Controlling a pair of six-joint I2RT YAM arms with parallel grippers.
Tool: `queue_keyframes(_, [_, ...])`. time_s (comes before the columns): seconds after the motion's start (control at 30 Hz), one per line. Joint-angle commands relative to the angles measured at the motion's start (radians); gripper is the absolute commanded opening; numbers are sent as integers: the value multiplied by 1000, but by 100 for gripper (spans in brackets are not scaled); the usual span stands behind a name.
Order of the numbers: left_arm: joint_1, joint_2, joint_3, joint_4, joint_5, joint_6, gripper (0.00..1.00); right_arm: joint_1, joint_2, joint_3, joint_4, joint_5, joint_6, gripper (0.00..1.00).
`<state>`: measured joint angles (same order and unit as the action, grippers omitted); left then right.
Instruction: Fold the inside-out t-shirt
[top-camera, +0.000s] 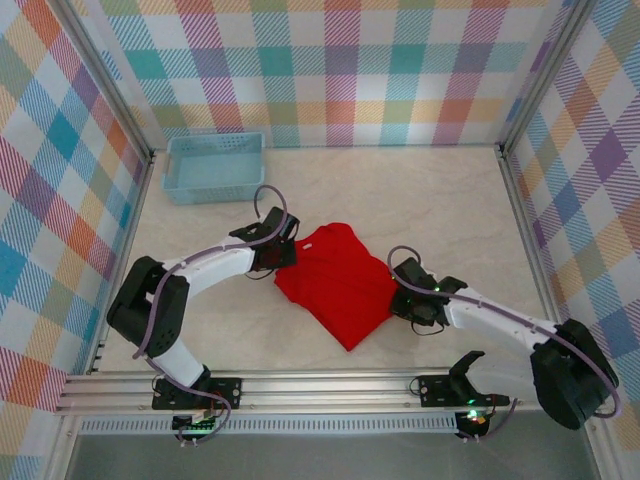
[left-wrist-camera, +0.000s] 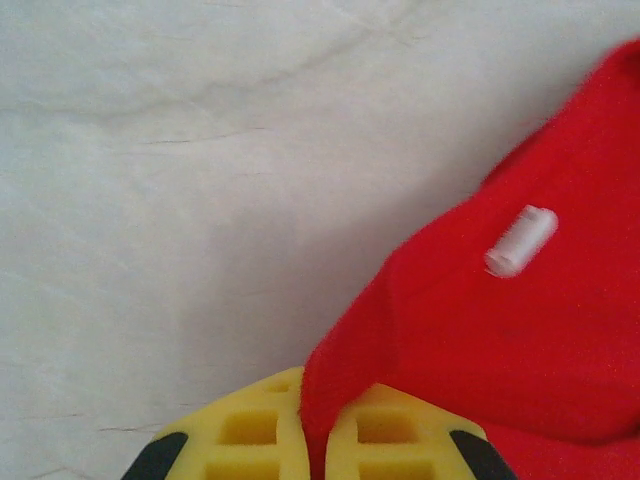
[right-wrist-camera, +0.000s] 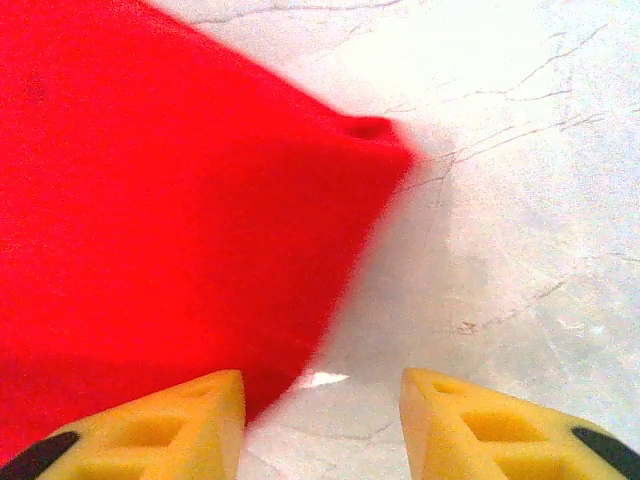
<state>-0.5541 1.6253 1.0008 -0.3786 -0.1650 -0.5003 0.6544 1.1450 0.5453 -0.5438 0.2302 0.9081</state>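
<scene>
Pale surface (top-camera: 450, 200) with thin grey cracks, and a metal rail (top-camera: 330, 385) along the near edge. Just past the rail, in the middle: red t-shirt (top-camera: 335, 290), lying flat, partly folded into a slanted square shape, with one corner toward the rail. No print to see.

At the right side of it, right fingers (right-wrist-camera: 170, 420) spread apart and holding nothing, with one yellow tip right by the cloth edge and the other over bare surface. A bit farther off, at the left side, left fingers (left-wrist-camera: 250, 430) squeezed shut on a thin ridge of red cloth. Small white tag (left-wrist-camera: 520, 240) on the cloth just beyond that pinch.

Far off in the left corner, light-blue plastic basket (top-camera: 215, 167), well apart from the shirt. Behind it all, checked cloth walls (top-camera: 340, 70) in many colours.

Looks like the middle of a fold, with one side grabbed and the other not. To do it well:

- Slide the right fingers onto the cloth edge first and close on the whole edge, not just the top bit.
- Lift both sides together, and only a little, to stop any sagging or twisting.
- Carry the edge over slowly and lay it down with the sides lined up.
- Pull gently outward to smooth out bumps.
- Let go only after laying it flat.
- Watch out for a loose pinch on the left, since soft and slippery.
</scene>
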Motion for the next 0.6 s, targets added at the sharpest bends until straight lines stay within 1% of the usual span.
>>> queue_keyframes(0.0, [38,-35,-37,-55,-1,64,15,-3,-26,56,-54,-10,-25,52])
queue_keyframes(0.03, [41,-28,-31,-64,-2,70,21,-4,-23,83,-57,-3,-57,54])
queue_keyframes(0.1, [46,-8,-7,-82,5,87,43,-5,0,150,-71,29,-119,58])
queue_keyframes(0.13, [46,-1,9,-99,5,89,51,-7,15,175,-59,33,-152,60])
queue_keyframes(0.2, [46,-7,40,-155,-45,71,60,-11,81,253,-54,38,-225,63])
queue_keyframes(0.3, [35,-77,44,-258,-162,-22,65,-38,212,364,-53,33,-306,69])
queue_keyframes(0.37, [2,-143,10,-286,-180,-90,67,-82,297,416,-50,8,-336,69])
queue_keyframes(0.47, [-90,-209,-69,-247,-134,-196,68,-144,409,464,-24,-61,-356,69])
queue_keyframes(0.5, [-125,-220,-99,-216,-113,-234,68,-154,440,474,-19,-70,-357,69])
queue_keyframes(0.57, [-162,-218,-150,-141,-54,-291,68,-160,479,479,-17,-74,-357,69])
